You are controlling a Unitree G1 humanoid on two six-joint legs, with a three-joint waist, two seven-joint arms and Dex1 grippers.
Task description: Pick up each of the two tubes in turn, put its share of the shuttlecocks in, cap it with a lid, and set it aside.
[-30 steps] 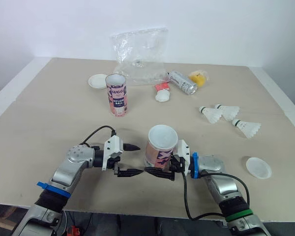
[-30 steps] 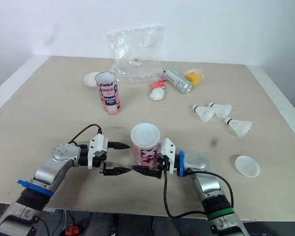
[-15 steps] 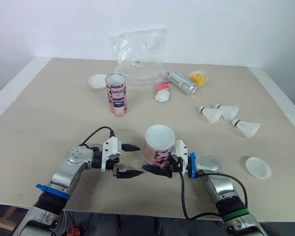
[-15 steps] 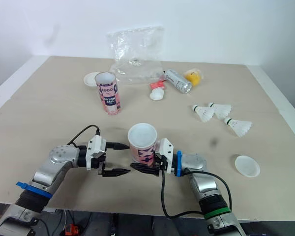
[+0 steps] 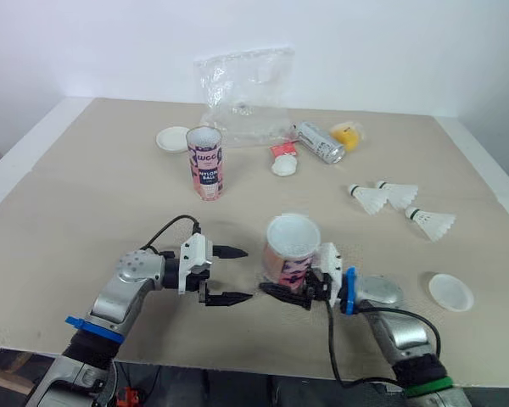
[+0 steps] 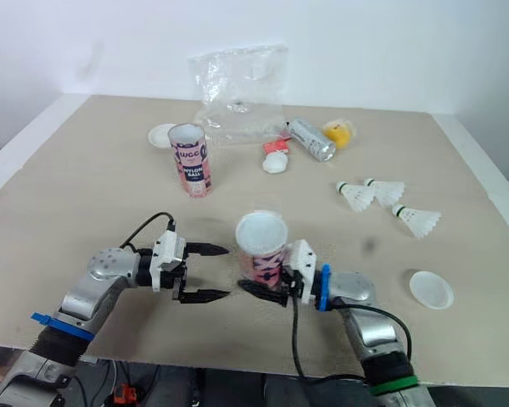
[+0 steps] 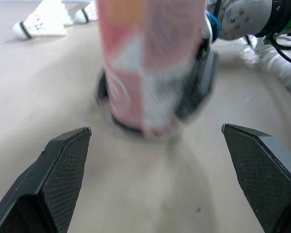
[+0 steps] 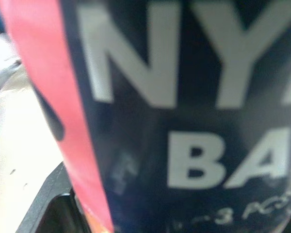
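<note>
A pink-and-dark tube (image 5: 290, 254) with a white top stands near the table's front edge, and my right gripper (image 5: 290, 287) is shut on its lower part. In the right wrist view its label (image 8: 184, 116) sits tight against the camera. My left gripper (image 5: 242, 275) is open just left of that tube and touches nothing; the left wrist view shows the tube (image 7: 153, 63) ahead of the gap between its fingertips (image 7: 68, 155). A second tube (image 5: 205, 163) stands upright further back on the left. Three white shuttlecocks (image 5: 369, 197) lie at the right.
One white lid (image 5: 450, 291) lies at the front right, another (image 5: 171, 138) behind the second tube. At the back are a crumpled plastic bag (image 5: 246, 89), a silver can (image 5: 321, 142), a yellow object (image 5: 348, 134) and a red-and-white item (image 5: 282, 158).
My right gripper has carried the held tube a little to the right and it stands more upright. The left gripper has stayed open and in place. The camera shifted slightly.
</note>
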